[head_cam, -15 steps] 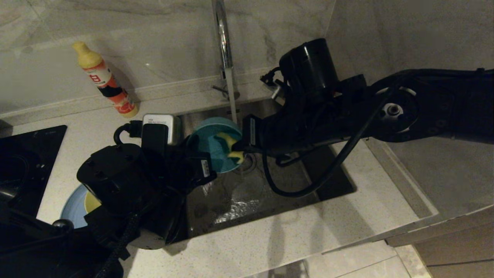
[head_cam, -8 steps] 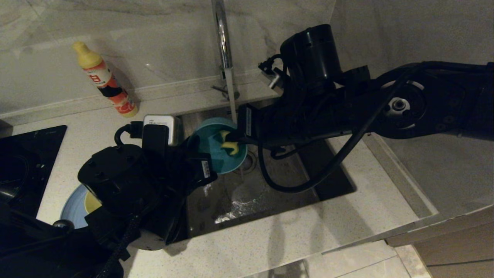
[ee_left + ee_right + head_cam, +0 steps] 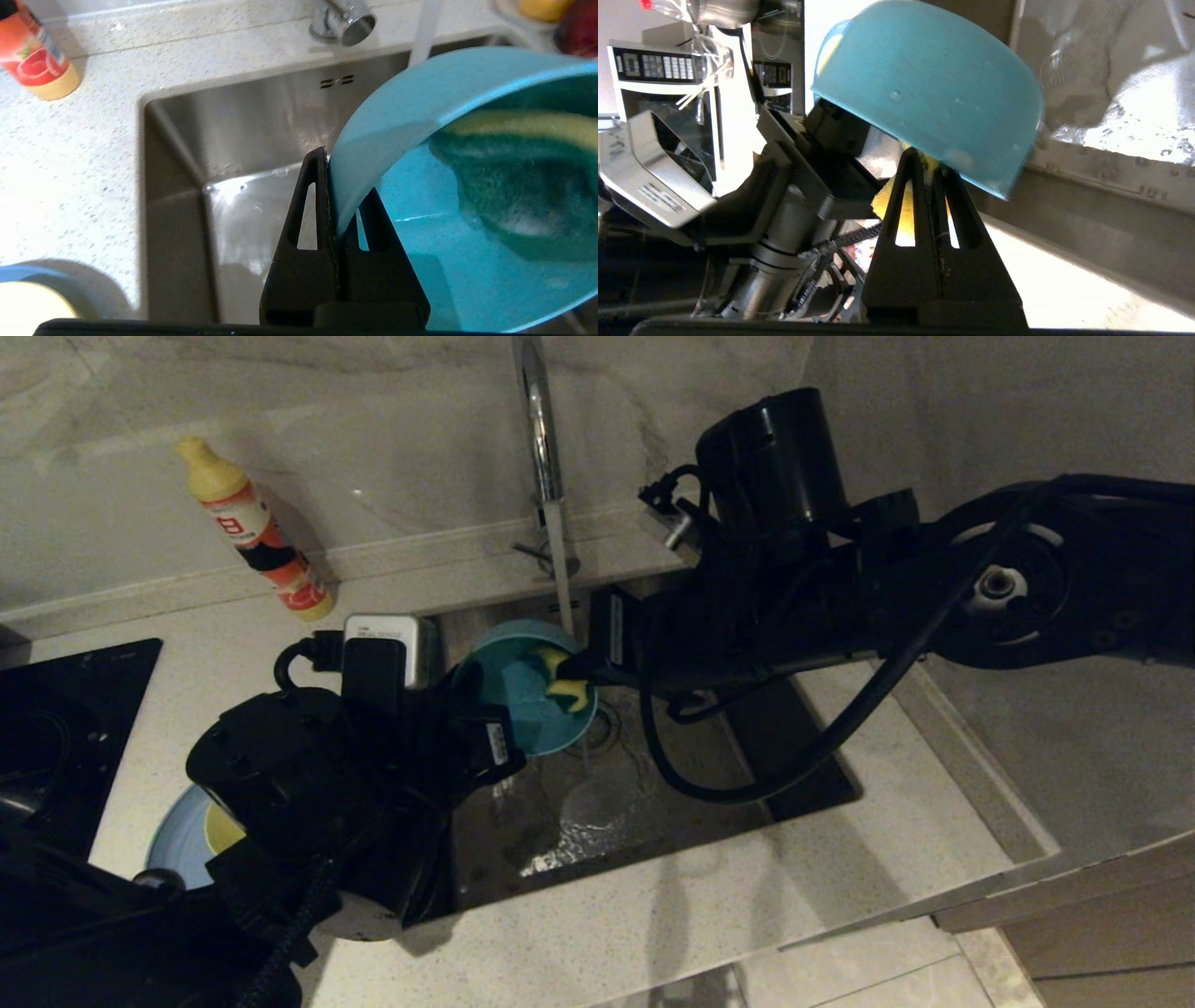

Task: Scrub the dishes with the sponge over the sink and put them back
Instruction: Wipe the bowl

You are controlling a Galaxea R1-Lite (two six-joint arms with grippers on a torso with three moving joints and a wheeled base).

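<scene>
Over the sink (image 3: 747, 756), the left gripper (image 3: 337, 186) is clamped on the rim of the tilted teal bowl (image 3: 523, 686). Inside it, the right gripper (image 3: 577, 683) pinches the sponge (image 3: 563, 679). Bottle (image 3: 252, 527) label writing is unreadable.

Matt plastic bowl (image 3: 467, 261); brushed steel sink (image 3: 243, 121); speckled stone counter (image 3: 70, 154).

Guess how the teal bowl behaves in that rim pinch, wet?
Probably stiff: the teal bowl keeps its shape with the left gripper pinching only the rim. Likely light. Possibly slippery: water from the faucet runs close beside it.
</scene>
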